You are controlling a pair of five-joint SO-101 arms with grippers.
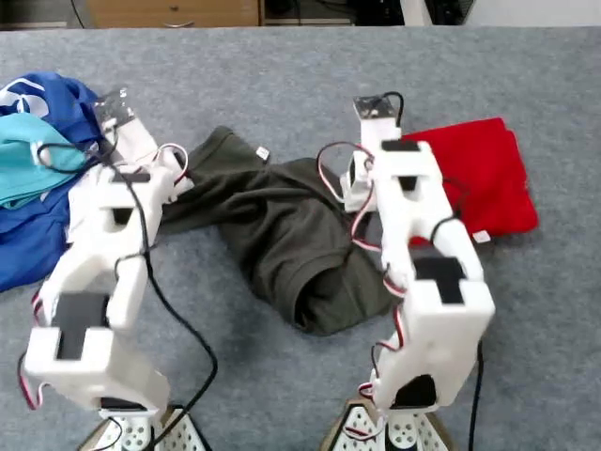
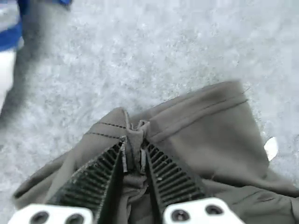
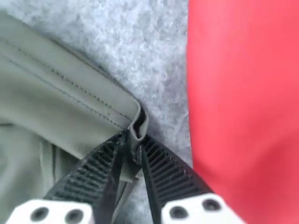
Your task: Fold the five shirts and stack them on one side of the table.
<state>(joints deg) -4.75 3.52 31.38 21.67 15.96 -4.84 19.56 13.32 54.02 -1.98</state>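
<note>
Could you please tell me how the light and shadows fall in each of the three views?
High view: soft, even light, no glare, hardly any shadow on the table. Left wrist view: a dim patch on the table beside the blue shirt; the dark shirt is lightly shaded in its folds. Right wrist view: the red shirt is evenly lit, without glare.

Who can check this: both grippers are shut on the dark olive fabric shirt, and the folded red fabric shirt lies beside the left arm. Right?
No. The folded red fabric shirt lies beside the right arm, not the left: the right wrist view shows it next to the right gripper. The rest holds: it and the left gripper are shut on the dark olive fabric shirt.
</note>
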